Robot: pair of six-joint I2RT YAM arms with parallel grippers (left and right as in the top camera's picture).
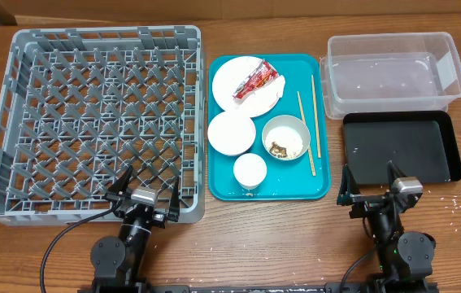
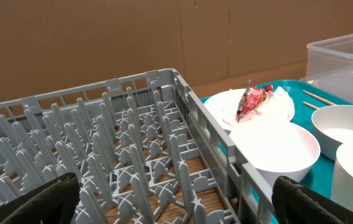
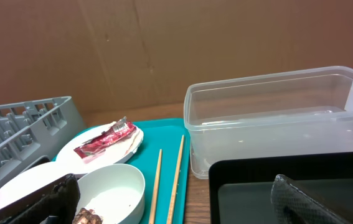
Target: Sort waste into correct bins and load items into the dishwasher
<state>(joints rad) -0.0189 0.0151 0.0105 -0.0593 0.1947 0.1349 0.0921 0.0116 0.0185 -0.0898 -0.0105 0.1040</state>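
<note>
The grey dish rack (image 1: 92, 114) fills the left of the table. On the teal tray (image 1: 269, 189) lie a white plate (image 1: 228, 75) with a red wrapper (image 1: 254, 80) and a white napkin (image 1: 264, 96), a white bowl (image 1: 231, 133), a bowl with brown scraps (image 1: 285, 137), a small cup (image 1: 250, 171) and two chopsticks (image 1: 315, 114). The clear tub (image 1: 393, 72) and black tray (image 1: 401, 146) sit at the right. My left gripper (image 1: 146, 189) is open over the rack's near edge. My right gripper (image 1: 370, 184) is open before the black tray.
White rice grains (image 1: 458, 207) are scattered on the wood right of my right gripper. A brown cardboard wall (image 3: 164, 43) stands behind the table. The rack's pegs (image 2: 120, 155) stand just ahead of my left fingers.
</note>
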